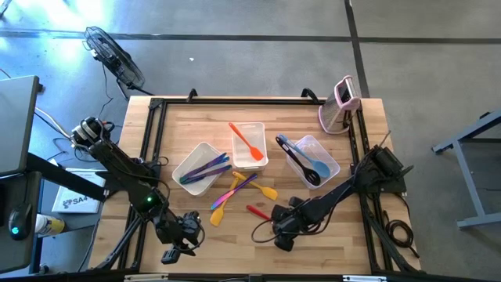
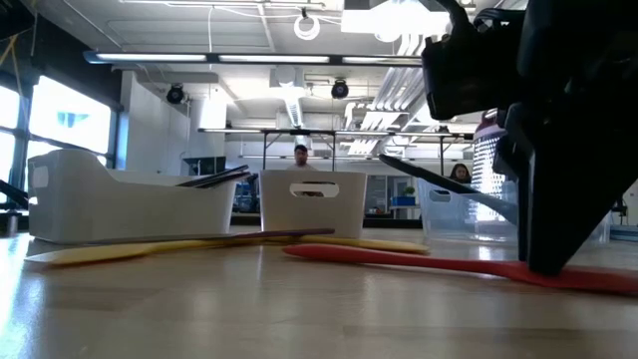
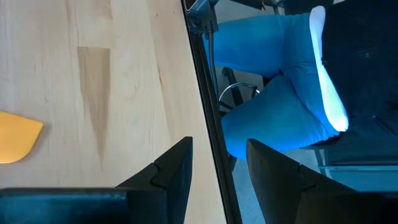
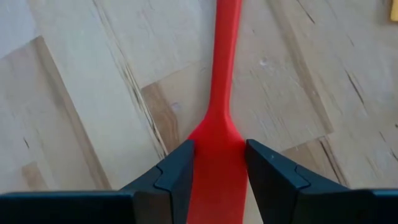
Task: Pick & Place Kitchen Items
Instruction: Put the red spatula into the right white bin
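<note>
Clamped between the right gripper's (image 4: 216, 163) dark fingers: red spatula (image 4: 219, 93), blade end pinched, handle running out flat along the wood. Lying on the table still, not lifted, near the front edge, just ahead of the loose yellow, orange and purple utensils (image 1: 239, 192). Left gripper (image 3: 217, 168) parked at the table's front-left edge, jaws part-open, holding nothing.

Risk from here: grip sits far out at one end, so likely to droop or swing on lifting, maybe twist out from between the pads. Long handle could sweep into the neighbouring loose pieces or catch a tub (image 1: 317, 159) rim on the way over. Smooth silicone, probably slippery.

Light butcher-block table (image 1: 368, 141), bare wood with visible grain. Three tubs across the middle, some utensils already inside; pink-and-white gadget (image 1: 341, 106) upright at the far right corner. Beyond: open workshop, ceiling lights, people seated far back; blue-trousered legs (image 3: 273, 93) close by the left arm.
</note>
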Robot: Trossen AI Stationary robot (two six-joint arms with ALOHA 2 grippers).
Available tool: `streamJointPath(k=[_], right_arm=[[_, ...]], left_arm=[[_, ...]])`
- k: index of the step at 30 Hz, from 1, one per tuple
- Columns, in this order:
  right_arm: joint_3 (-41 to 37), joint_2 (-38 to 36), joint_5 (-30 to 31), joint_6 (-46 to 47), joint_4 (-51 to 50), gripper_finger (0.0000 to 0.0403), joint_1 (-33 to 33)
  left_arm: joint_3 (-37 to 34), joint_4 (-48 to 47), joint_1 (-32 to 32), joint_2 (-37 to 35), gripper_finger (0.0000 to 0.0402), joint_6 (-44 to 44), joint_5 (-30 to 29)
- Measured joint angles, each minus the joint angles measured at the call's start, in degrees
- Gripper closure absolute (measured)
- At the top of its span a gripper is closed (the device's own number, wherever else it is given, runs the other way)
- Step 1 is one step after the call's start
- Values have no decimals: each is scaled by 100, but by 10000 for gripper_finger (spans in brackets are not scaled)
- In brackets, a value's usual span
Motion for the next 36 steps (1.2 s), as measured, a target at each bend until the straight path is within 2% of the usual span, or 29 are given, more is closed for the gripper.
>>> streamJointPath(k=[7,11,20,30,36], right_arm=[[10,148,-293,22,156,268,6],[18,157,-660,36,264,268,-3],[13,156,-753,147,212,267,-71],[13,182,-793,19,257,205,-55],[10,182,-734,34,257,191,-51]], left_arm=[[0,-4,0,1,254,0,0],[0,-6,0,1,254,1,0],[0,5,0,1,254,107,-4],[0,24,0,0,254,107,-66],[0,42,0,0,254,105,-66]])
